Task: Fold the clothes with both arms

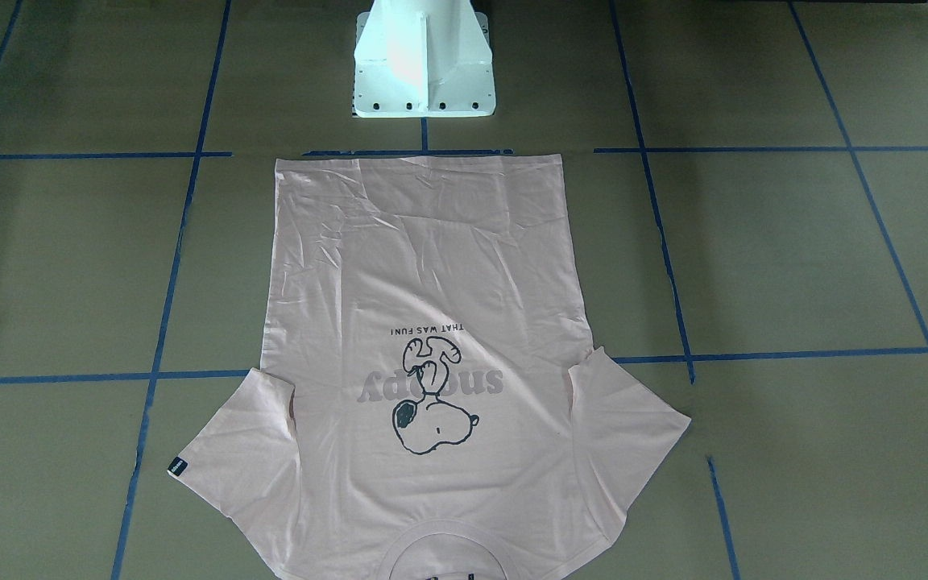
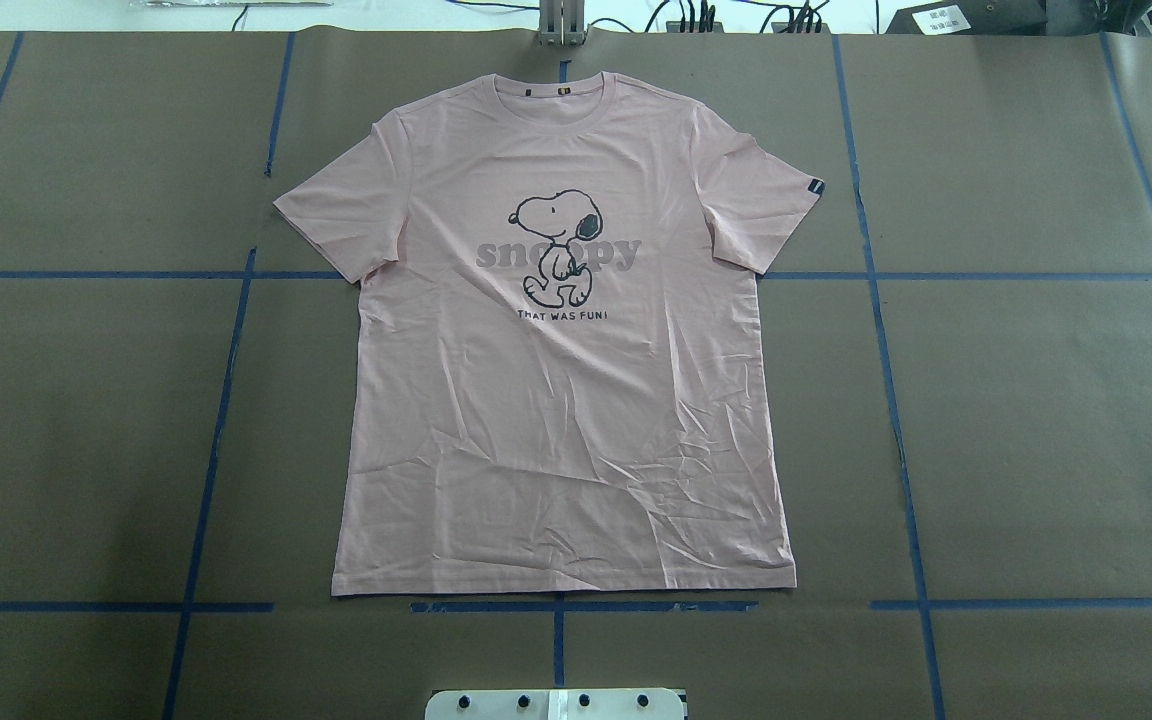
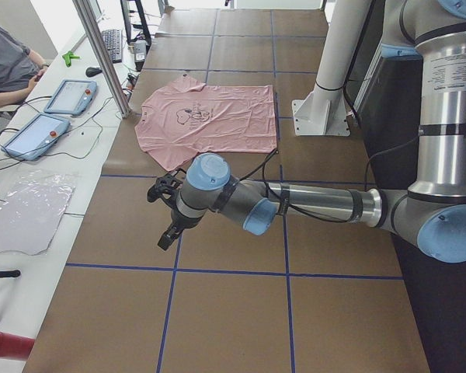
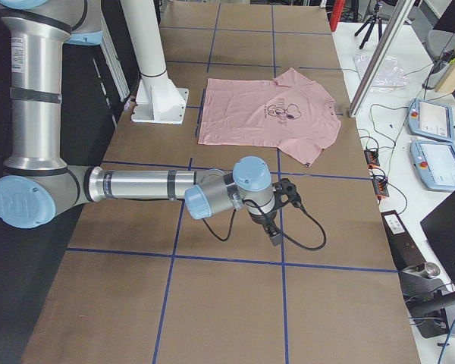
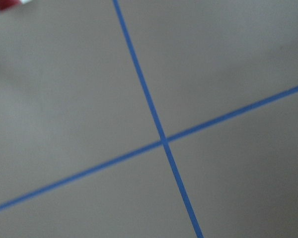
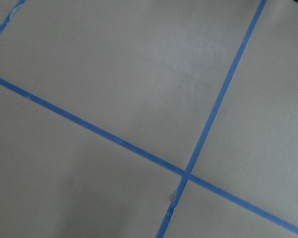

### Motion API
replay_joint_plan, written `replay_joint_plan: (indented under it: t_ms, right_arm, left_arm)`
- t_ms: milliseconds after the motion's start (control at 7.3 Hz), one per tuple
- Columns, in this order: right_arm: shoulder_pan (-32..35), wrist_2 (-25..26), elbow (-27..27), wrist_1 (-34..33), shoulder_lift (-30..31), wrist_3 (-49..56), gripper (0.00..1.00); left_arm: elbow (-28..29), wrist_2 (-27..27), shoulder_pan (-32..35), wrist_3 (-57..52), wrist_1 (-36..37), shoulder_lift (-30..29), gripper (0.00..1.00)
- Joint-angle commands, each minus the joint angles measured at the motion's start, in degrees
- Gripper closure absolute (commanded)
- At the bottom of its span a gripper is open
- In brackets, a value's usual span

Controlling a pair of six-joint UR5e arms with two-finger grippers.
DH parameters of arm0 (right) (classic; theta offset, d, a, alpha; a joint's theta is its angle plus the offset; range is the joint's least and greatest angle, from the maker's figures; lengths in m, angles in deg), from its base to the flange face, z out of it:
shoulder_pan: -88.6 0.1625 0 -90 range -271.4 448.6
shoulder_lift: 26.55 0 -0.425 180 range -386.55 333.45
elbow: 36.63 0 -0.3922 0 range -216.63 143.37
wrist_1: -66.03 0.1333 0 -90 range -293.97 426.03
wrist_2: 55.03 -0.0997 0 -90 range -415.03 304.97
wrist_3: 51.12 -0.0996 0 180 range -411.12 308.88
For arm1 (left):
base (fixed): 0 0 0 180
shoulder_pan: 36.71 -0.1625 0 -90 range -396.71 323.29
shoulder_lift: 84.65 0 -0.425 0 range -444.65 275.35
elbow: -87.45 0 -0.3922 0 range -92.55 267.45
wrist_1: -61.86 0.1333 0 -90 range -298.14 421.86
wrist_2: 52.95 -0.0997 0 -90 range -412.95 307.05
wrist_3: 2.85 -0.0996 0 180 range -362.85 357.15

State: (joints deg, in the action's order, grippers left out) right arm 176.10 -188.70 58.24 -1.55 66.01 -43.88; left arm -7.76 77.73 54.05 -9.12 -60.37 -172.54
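Overall, brown paper-covered table (image 2: 1036,430) with blue tape grid (image 2: 890,400), pink T-shirt (image 2: 556,420) flat.

The table (image 2: 1036,420) is covered with brown paper and is marked into large rectangles by lines of blue tape (image 2: 893,420). A pale pink T-shirt (image 2: 556,450) is laid flat on it, print upward and sleeves spread. Its hem is turned toward the white pedestal base (image 1: 424,72), which stands near the hem without touching it. The shirt's lower half is creased.
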Motion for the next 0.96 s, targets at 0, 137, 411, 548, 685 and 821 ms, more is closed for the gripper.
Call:
replay_joint_plan:
  t_ms: [0,137,411,548,685,821]
  right_arm:
    - [-1.4,-0.5,-3.3,8.3,-2.9,-3.2,0.0]
    - [-4.5,-1.2,-2.9,10.3,-3.3,-15.3,0.0]
    - [-14.2,5.6,-3.2,14.3,-9.6,-37.6,0.0]
    - [-20.7,12.0,-3.6,14.3,-12.6,-45.7,0.0]
    - [-25.7,16.8,-6.3,14.3,-17.4,-52.2,0.02]
    - [-30.3,22.5,-11.5,14.4,-23.8,-56.8,0.05]
  left_arm:
    - [3.8,0.4,0.0,1.9,-11.0,-1.2,0.0]
    - [4.2,0.4,-0.4,5.3,-14.0,-0.9,0.0]
    - [4.2,0.7,-3.2,12.9,-16.1,-1.2,0.0]
    - [4.4,2.4,-3.7,12.9,-17.5,-1.2,0.0]
    - [4.3,3.8,-3.8,13.0,-18.6,-1.2,0.0]
    - [4.3,4.6,-3.8,13.1,-18.7,-1.2,0.0]
